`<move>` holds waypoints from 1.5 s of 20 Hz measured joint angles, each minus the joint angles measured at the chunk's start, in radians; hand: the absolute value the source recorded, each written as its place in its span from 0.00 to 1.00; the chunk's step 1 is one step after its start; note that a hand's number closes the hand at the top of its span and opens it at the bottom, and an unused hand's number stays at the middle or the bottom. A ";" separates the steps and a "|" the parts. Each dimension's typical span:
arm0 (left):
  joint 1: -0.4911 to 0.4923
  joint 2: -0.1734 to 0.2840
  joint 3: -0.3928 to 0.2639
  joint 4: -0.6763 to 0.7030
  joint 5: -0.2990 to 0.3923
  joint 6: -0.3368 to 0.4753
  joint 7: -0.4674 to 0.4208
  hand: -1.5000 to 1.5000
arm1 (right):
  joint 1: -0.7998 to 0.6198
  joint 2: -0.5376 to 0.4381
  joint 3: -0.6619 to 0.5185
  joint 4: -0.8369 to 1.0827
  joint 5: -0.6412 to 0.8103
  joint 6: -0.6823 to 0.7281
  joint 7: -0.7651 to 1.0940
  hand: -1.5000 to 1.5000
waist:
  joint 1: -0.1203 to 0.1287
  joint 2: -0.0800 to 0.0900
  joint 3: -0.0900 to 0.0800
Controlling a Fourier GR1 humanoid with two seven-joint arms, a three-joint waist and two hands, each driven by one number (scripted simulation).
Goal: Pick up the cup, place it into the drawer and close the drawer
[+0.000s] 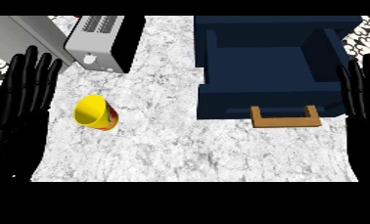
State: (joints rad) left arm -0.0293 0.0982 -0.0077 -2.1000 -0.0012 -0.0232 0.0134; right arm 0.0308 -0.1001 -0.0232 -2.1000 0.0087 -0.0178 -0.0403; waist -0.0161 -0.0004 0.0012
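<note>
We see the yellow cup (95, 112) standing on the counter (188, 149), left of the open blue drawer (271, 71). Our left hand (27, 88) rests at the left edge, fingers straight and spread. Our right hand (356, 91) rests at the right edge, fingers straight.

You're in a kitchen: marble-look counter (217, 149), toaster (98, 42) at the back (silver, slots up), navy drawer (267, 66).
</note>
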 measured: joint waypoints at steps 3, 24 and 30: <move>-0.001 0.032 0.041 0.023 0.071 -0.063 -0.023 0.00 | 0.022 -0.005 -0.017 -0.014 -0.024 0.022 -0.014 0.00 | 0.008 0.000 -0.001; -0.110 0.179 0.291 0.656 0.383 -0.342 -0.104 0.00 | -0.178 -0.049 -0.001 0.199 -0.083 0.146 0.088 0.00 | 0.014 0.002 -0.002; -0.129 0.183 0.290 0.852 0.292 -0.363 -0.232 0.00 | -0.234 -0.063 -0.032 0.217 -0.097 0.156 0.115 0.00 | 0.014 0.002 -0.002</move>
State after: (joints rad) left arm -0.1587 0.2808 0.2825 -1.2475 0.2912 -0.3860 -0.2190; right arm -0.2036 -0.1627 -0.0550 -1.8828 -0.0884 0.1377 0.0751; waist -0.0024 0.0012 -0.0004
